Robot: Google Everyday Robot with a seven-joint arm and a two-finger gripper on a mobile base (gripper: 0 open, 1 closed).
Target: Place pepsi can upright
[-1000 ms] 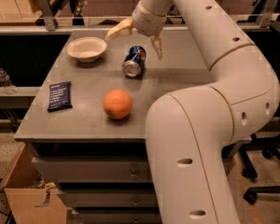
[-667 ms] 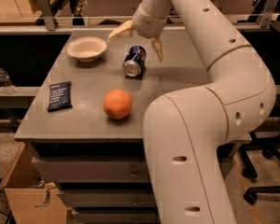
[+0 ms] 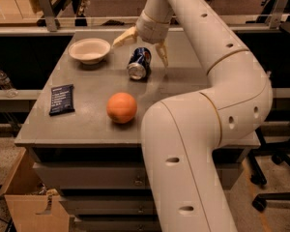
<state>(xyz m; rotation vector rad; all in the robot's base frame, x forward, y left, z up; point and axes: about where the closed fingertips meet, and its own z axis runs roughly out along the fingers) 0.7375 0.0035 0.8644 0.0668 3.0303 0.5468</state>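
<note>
Pepsi can (image 3: pixel 139 63), a dark blue aluminium cylinder with a silver rim, lies on its side on the grey counter (image 3: pixel 87 124), near the back. The cream gripper (image 3: pixel 143 46) hangs just above it, fingers (image 3: pixel 163 55) spread wide, holding nothing. Lower squarely astride the body before closing.

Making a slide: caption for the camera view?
Open tool poised over the pepsi can lying on its side on the table, near an orange and a bowl.
</note>
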